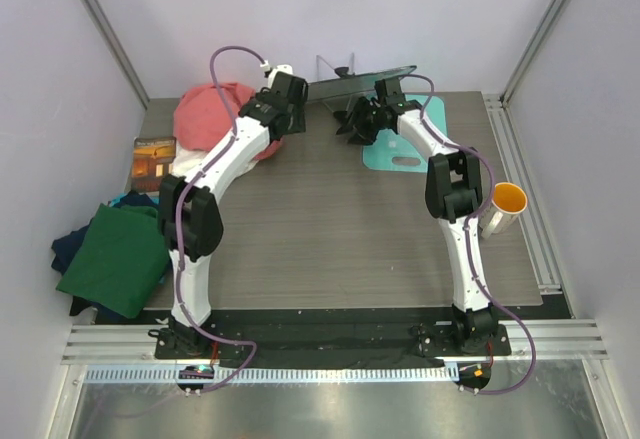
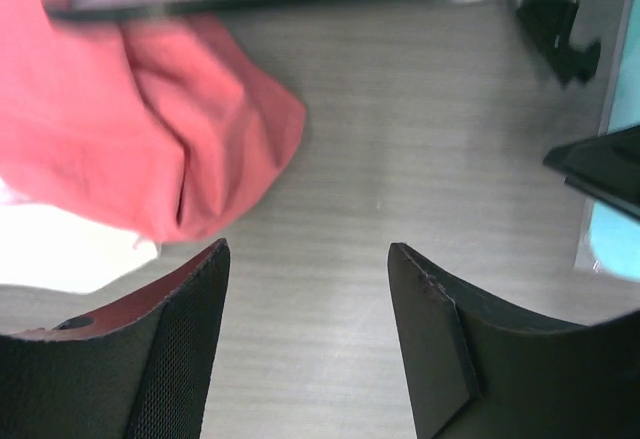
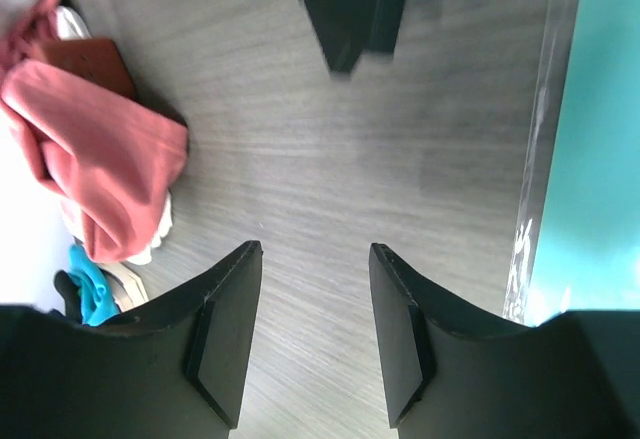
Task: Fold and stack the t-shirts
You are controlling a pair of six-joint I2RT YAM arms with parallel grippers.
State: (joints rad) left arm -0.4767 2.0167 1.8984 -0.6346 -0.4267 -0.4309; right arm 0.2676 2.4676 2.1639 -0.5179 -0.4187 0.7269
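Near left edge of table (image 1: 330, 239): found green shirt (image 1: 118, 254) heaped over navy shirts (image 1: 68, 251), reaching past the edge. Noted orange cup (image 1: 508, 199) at right edge. Farther out, saw left gripper (image 2: 308, 249) spread wide, nothing pinched, bare wood below, just beside crumpled pink shirt (image 1: 205, 114) at far-left corner. Recorded right gripper (image 3: 315, 247) likewise spread and empty, beside teal mat (image 1: 410, 149). Spotted dark flat board (image 1: 350, 84) at far edge.
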